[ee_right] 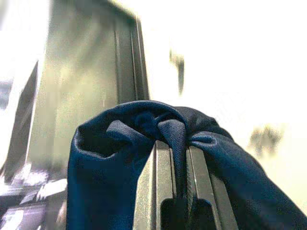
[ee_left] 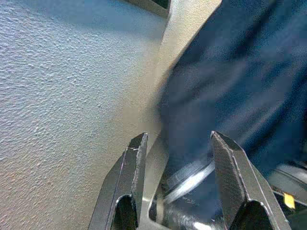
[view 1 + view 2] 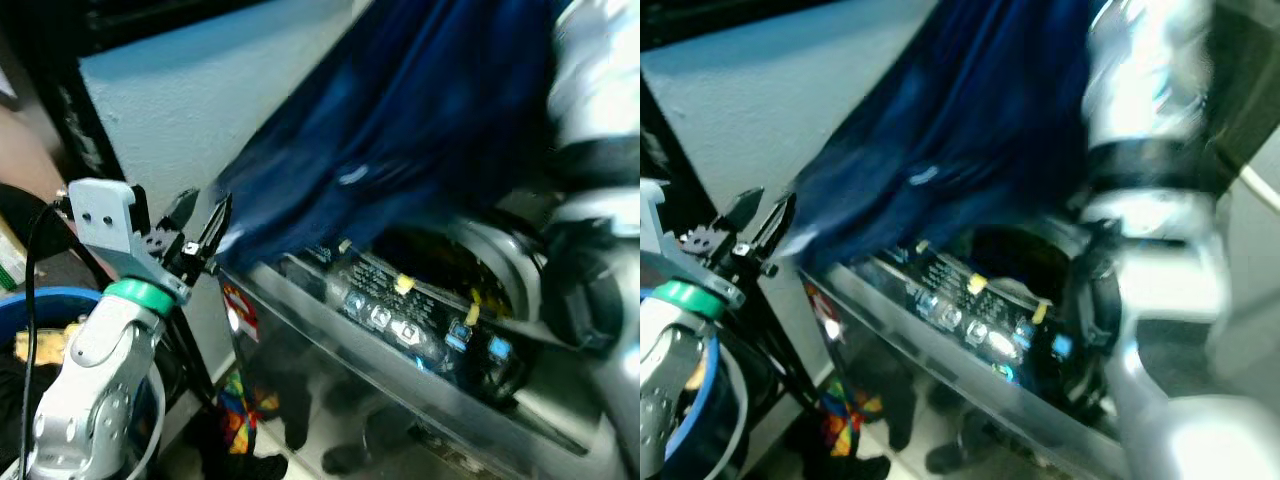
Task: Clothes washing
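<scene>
Below the right gripper, clamped on the blue garment, cloth hung over the washer's control panel; could snag there. Left gripper open beside.

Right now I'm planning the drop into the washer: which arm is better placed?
Right. The right gripper already pinches the blue garment above the washer opening; the left gripper is open beside it, holding nothing.

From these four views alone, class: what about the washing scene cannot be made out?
- Washer drum: inside is dark, the hanging blue garment hides it.
- Control panel: labels blurred, too small.
- Garment type: folds only, cut off by the top edge.
- Blue basket: contents cut off, behind the left gripper arm.
</scene>
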### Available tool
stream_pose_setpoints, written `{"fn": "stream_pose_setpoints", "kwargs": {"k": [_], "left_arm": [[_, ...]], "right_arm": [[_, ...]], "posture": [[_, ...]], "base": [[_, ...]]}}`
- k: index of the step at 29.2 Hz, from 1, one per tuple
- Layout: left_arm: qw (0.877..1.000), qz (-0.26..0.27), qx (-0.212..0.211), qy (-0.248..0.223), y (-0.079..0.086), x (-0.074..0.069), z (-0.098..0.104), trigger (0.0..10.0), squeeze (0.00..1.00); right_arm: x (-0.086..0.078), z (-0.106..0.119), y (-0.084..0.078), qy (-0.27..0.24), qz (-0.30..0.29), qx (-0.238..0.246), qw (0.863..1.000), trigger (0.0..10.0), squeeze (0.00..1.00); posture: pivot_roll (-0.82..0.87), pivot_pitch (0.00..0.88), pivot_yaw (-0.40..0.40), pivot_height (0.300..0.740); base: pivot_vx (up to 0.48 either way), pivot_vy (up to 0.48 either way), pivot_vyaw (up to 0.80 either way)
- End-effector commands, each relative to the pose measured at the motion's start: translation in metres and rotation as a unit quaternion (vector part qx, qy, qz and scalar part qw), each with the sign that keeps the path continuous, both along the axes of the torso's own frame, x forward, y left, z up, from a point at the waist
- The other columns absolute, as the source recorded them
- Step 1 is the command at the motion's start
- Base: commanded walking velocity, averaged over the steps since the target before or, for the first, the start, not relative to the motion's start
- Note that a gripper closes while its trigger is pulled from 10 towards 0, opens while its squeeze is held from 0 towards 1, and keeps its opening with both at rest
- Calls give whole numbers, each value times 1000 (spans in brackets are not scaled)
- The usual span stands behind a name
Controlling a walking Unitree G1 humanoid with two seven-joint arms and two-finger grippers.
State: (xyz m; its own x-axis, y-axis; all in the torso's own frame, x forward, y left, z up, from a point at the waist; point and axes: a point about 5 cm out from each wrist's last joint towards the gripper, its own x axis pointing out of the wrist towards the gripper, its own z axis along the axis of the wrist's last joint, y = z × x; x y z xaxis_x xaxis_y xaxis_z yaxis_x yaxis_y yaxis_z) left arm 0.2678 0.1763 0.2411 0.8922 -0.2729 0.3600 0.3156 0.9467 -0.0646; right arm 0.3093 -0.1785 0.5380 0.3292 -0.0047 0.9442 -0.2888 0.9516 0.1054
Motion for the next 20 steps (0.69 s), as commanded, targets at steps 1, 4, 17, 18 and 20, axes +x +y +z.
{"fn": "stream_pose_setpoints", "kwargs": {"k": [1, 4, 17, 18, 20], "left_arm": [[1000, 1, 5, 1, -1, -1, -1, 10000, 0], [1000, 1, 5, 2, -2, -1, -2, 10000, 0], [999, 25, 27, 2, 3, -3, 2, 10000, 0], [999, 32, 26, 0, 4, -2, 3, 10000, 0], [998, 51, 29, 2, 8, 1, 4, 10000, 0]], "right_arm": [[14, -16, 1, 31, 1, -8, 999, 10000, 0], [25, -29, 8, 54, 0, -27, 998, 10000, 0], [67, -160, 81, 270, 153, -249, 917, 10000, 0], [67, -173, 88, 291, 171, -269, 902, 10000, 0], [63, -214, 109, 340, 195, -346, 852, 10000, 0]], "posture": [[168, 1, 1, 740], [168, 1, 1, 740], [167, 9, 20, 740], [167, 9, 20, 740], [167, 13, 23, 740]], "base": [[0, 0, -800], [0, 0, -800], [0, 0, -800], [0, 0, -800], [0, 0, 0]]}}
